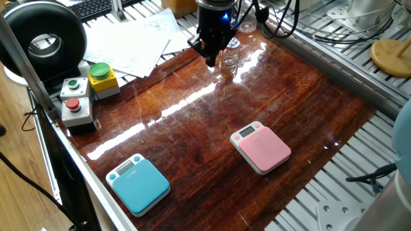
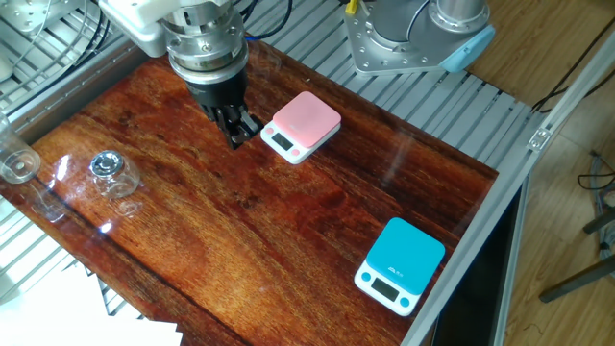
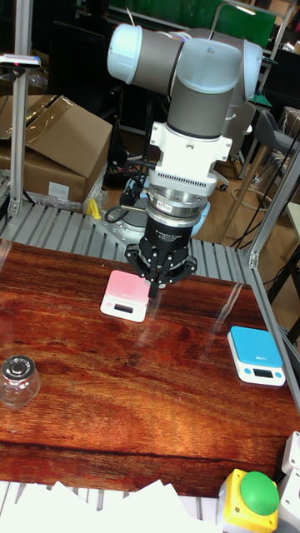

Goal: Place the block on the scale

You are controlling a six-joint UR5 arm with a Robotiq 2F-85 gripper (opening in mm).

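The block, a small clear glass jar with a flat silver lid, stands near the table's far left edge, also visible as the jar and the jar. The pink scale lies flat with nothing on it, seen too as the scale and the scale. My gripper hangs above the wood between jar and scale, close to the scale's display end and well apart from the jar. Its fingers are shut together with nothing between them, as the gripper and the gripper also show.
A blue scale lies toward the opposite corner. A taller clear glass vessel stands beyond the jar at the table's edge. Button boxes, loose papers and a black ring sit off one end.
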